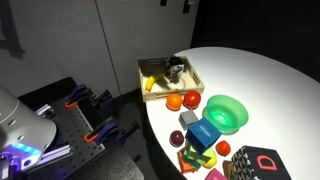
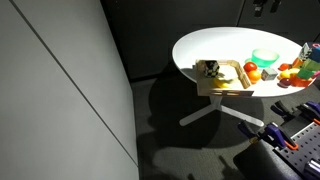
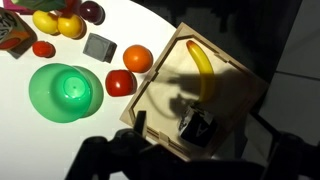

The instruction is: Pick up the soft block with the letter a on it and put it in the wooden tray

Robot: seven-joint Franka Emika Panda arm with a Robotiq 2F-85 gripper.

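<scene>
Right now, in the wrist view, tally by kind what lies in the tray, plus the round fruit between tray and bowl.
banana: 1
block: 1
orange fruit: 1
red fruit: 1
Total: 4

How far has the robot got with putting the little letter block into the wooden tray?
Looks done: the soft block lies inside the wooden tray, near the banana. In hand: nothing that I can see. The gripper shows only as dark shapes at the bottom of the wrist view, above the tray, and it is open. Left: probably just backing away.
</scene>
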